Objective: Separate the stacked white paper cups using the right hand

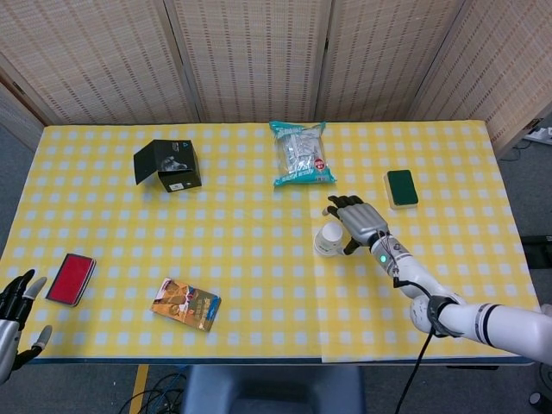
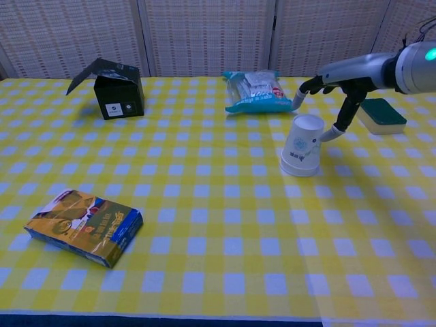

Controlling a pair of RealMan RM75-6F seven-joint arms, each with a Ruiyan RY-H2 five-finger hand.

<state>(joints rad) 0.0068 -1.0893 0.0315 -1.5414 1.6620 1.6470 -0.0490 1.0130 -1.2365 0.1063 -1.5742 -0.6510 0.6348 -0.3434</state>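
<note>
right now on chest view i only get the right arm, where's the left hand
Observer: The left hand hangs off the near left corner of the table, fingers apart, holding nothing.
Operator: anything close to it
Observer: A flat red case lies on the cloth just beyond that hand, apart from it.
Operator: from above, has the right hand got the cups
Observer: From above, the right hand sits just right of the white paper cups, with its fingers spread beside their top. It has not closed on them.
</note>
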